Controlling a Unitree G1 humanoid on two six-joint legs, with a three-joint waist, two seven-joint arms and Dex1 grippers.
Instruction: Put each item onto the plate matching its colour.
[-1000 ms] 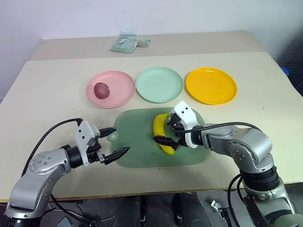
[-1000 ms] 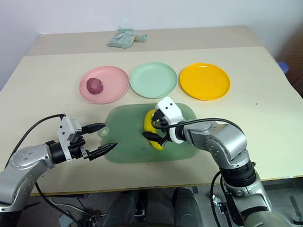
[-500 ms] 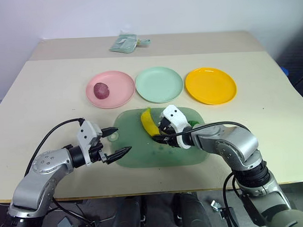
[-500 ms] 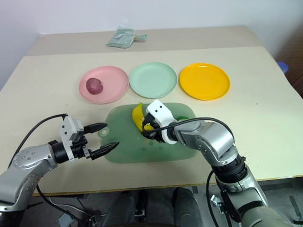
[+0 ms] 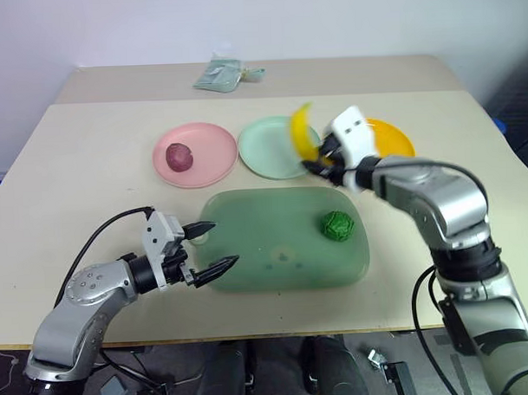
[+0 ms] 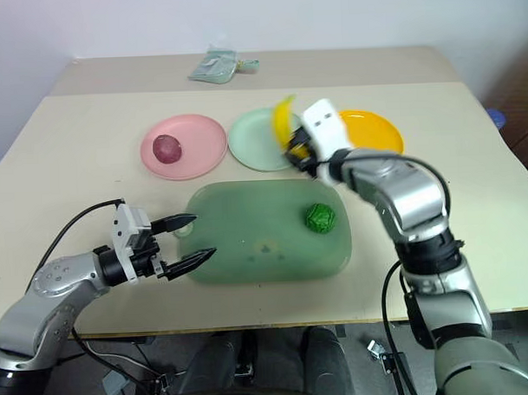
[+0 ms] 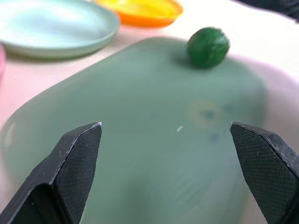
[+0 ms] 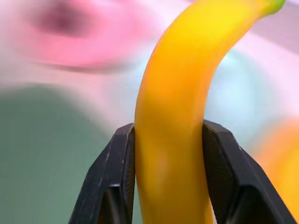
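Banana (image 5: 302,131) sits clamped in right claw (image 5: 319,157); left claw (image 5: 211,248) gapes; no writing legible.

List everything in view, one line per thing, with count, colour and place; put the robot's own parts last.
Table: one, beige, under everything.
Pink plate: one, far left of the plate row.
Purplish-red ball: one, on the pink plate.
Mint green plate: one, middle of the row.
Orange-yellow plate: one, right end of the row, partly behind the right gripper.
Cutting board: one, translucent green, nearer than the plates.
Bumpy green ball: one, dark green, on the board's right part.
Banana: one, yellow, held in the air.
Packet: one, pale green, far table edge.
Left gripper: black fingers, open, at the board's left edge.
Right gripper: shut on the banana.
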